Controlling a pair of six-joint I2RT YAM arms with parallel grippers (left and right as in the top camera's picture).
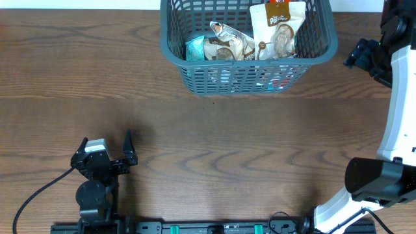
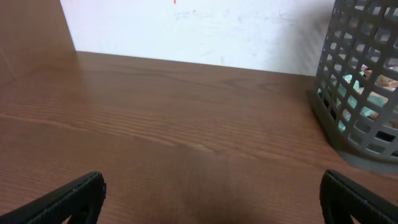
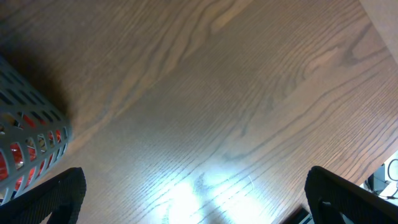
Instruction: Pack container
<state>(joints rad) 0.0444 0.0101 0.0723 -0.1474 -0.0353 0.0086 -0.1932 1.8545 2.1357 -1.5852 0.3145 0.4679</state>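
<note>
The container (image 1: 247, 77), a dark grey lattice basket, stands at the table's far middle with snack packets (image 1: 229, 45) in it: a tall cream pouch (image 1: 278, 29) and a small teal one (image 1: 195, 49). My left gripper (image 1: 106, 138) sits near the front left, far from the basket, open and holding nothing. In the left wrist view the gripper (image 2: 211, 202) has bare table between its fingers and the basket (image 2: 360, 81) lies off to the right. My right gripper (image 1: 359, 54) hangs just right of the basket, open and empty (image 3: 196, 199). The basket's corner (image 3: 28, 134) shows at the left of the right wrist view.
The wooden table (image 1: 214, 143) runs between the two arms. A white wall (image 2: 205, 31) rises behind the table's far edge. The right arm's white link (image 1: 400, 110) stands along the right side. A black cable (image 1: 36, 195) trails from the left arm's gripper.
</note>
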